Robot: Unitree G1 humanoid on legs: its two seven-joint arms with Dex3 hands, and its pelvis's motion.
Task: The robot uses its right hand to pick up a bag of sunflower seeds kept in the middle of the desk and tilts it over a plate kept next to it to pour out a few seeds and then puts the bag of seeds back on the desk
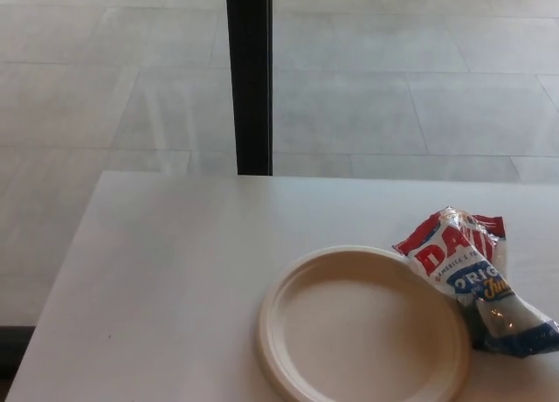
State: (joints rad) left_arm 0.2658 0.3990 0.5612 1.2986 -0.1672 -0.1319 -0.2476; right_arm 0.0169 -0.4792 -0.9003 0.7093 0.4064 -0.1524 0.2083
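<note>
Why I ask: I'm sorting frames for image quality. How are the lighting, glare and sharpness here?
Head view: soft, even daylight, with only faint shadows under the plate and the seed bag; small bright glints on the bag's shiny wrapper near its lower end; pale streaky reflections on the floor beyond the table; the whole picture is slightly soft, the bag's lettering only partly readable.

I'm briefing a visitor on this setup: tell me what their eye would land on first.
The crumpled red, white and blue bag of sunflower seeds stands out first, lying on the white desk at the right, against the plate's rim. Next comes the empty cream plate, front and centre-right. Behind the desk, a black post rises. No robot hand shows.
</note>
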